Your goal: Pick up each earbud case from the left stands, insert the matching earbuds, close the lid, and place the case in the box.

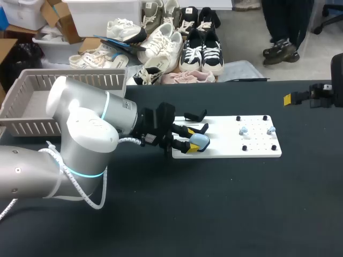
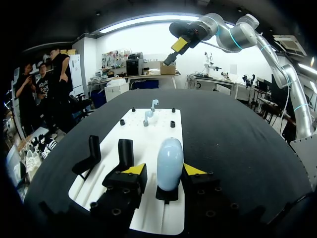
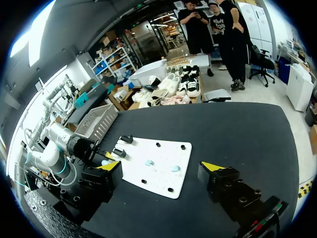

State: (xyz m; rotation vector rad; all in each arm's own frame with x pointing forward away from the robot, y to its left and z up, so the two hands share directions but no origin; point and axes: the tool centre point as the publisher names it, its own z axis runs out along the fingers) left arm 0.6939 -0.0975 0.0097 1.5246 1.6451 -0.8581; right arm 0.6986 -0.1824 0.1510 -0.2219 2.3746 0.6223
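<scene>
Left gripper (image 2: 164, 169), unclenched, straddles earbud case (image 2: 170, 158) on white board (image 2: 161, 126); shell likely light, rigid, slippery: grip its broad flanks.

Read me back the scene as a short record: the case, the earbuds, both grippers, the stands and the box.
case: pale blue earbud case, closed, upright on a stand on the white board
left gripper: open, a finger either side of the case
right gripper: open, holding nothing
earbuds: two, on the board's right part
other stands: two, bare
basket: left of the board
</scene>
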